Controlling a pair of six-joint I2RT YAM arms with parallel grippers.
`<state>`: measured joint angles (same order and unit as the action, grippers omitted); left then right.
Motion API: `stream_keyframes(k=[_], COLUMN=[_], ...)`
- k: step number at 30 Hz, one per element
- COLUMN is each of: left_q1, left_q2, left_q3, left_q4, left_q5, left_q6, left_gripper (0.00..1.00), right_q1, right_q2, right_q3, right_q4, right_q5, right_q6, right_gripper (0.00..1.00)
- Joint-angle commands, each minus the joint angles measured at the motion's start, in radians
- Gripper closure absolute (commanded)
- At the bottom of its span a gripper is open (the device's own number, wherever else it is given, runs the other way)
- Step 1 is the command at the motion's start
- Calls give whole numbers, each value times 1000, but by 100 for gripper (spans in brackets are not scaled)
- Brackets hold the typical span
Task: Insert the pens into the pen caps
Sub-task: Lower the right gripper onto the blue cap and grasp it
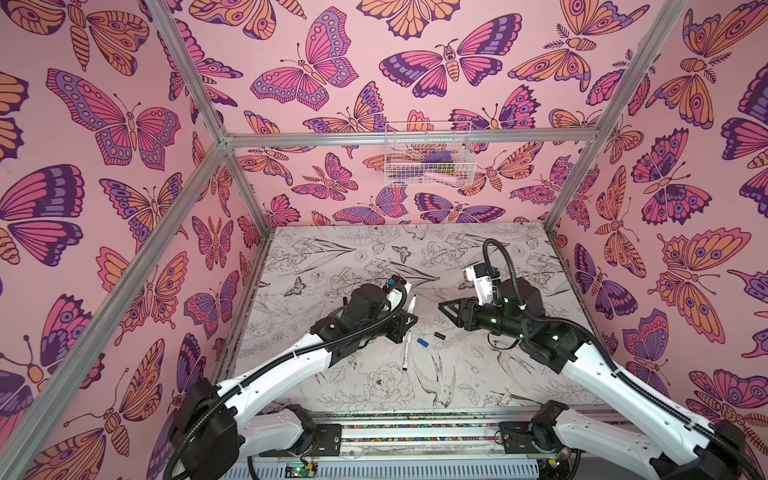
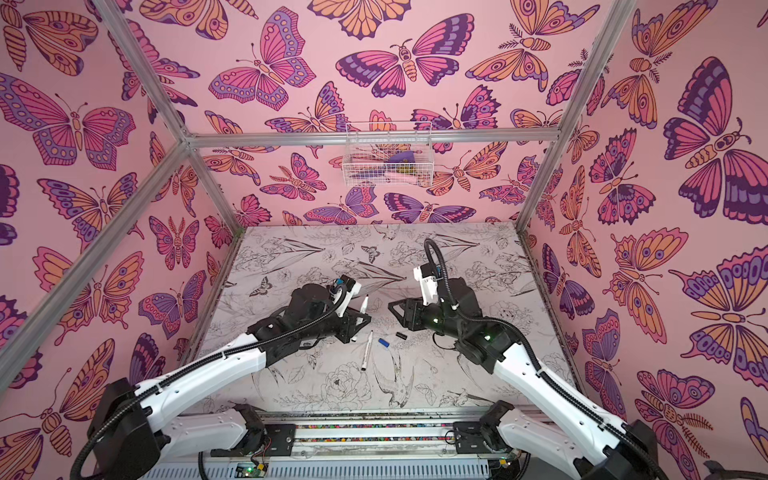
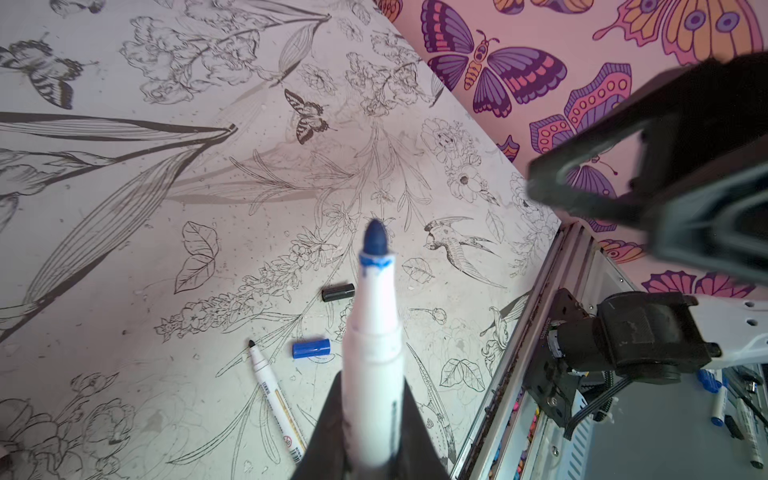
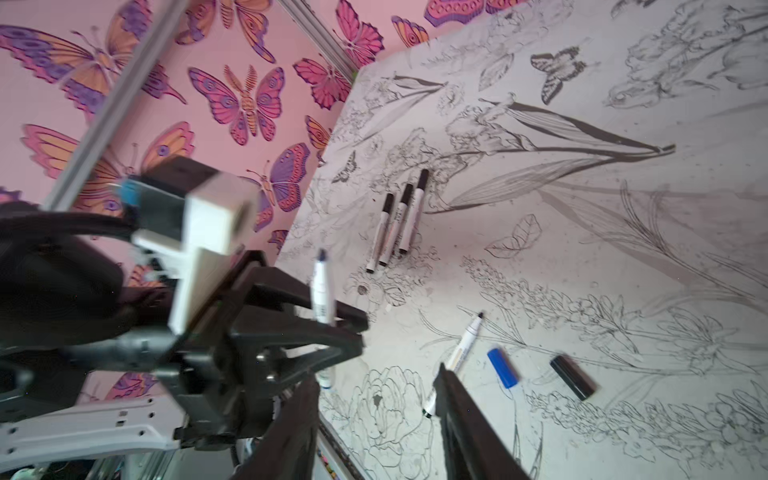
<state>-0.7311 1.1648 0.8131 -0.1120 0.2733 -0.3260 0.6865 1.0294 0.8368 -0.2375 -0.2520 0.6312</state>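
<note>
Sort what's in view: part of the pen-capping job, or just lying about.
Job: held blue-tipped pen; uncapped pen on the table; blue cap; black cap; three capped pens, done.
Lying about: hanging wire basket; spare markers beyond the table's edge.

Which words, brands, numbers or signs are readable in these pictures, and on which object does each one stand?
No words or numbers are readable anywhere.
On the loose pen: a barcode and a small round prohibition sign; the label words are too small.
On the held pen, in the left tool: barrel print, blurred.
On the three capped pens: labels too small to read.
</note>
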Motion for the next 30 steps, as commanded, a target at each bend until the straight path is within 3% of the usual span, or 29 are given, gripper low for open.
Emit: stream_keyframes(k=[1,5,9,16,30], left_q1=[30,50,55,58,74], left_q2=[-53,-78,-92,-98,-143], left_q3=[-37,-51,-59,-76,-77], left_q4=[-1,-10,-12,-11,-35], left_q5=[-46,-62,-57,-59,-61], left_q6=[-13,-31,-44,-69,-68], left_gripper=[100,100,100,100,100], right_q1=[79,129,165,182,186], right_q2=[112,266,408,607,825], right_q3=[-3,43,104,209,312], right_q4=[-110,-142,-182,-214,-294], right_q5=[103,112,196,206,290], right_q6=[-73,-109,-165,-232,-283], right_gripper=[52,52,52,53,59])
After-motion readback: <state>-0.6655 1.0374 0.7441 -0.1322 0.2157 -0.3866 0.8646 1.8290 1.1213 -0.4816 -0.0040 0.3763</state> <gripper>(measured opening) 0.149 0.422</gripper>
